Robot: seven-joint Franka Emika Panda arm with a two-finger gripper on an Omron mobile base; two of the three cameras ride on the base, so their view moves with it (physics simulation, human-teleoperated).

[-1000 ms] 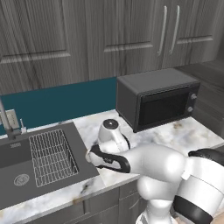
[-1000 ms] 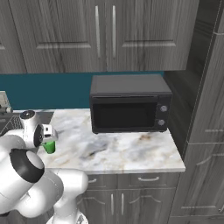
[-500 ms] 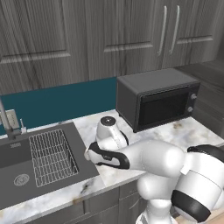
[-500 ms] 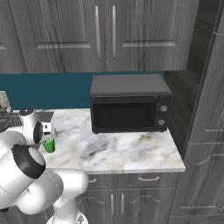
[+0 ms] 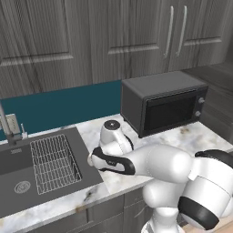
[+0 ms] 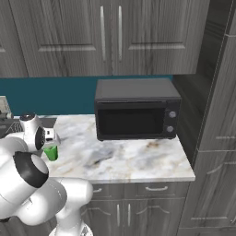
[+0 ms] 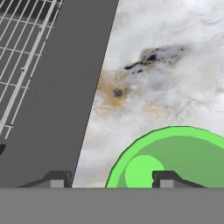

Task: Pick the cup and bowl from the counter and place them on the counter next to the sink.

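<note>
The marble surface (image 7: pixel 175 65) spreads beneath the end effector (image 7: pixel 109 180), the sink (image 7: pixel 48 87) just off to one side. The green cup (image 7: pixel 175 157) stands upright directly below, mouth up toward the fingertips (image 7: pixel 165 178), long axis vertical. The end effector is released, jaws spread, one fingertip over the cup's mouth.

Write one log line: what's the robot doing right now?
phase: releasing | gripper: open over cup | cup: upright on counter beside sink

Green cup (image 6: pixel 51 152) upright on marble counter (image 6: pixel 133 159), seemingly beside sink (image 7: pixel 52 87)
</note>
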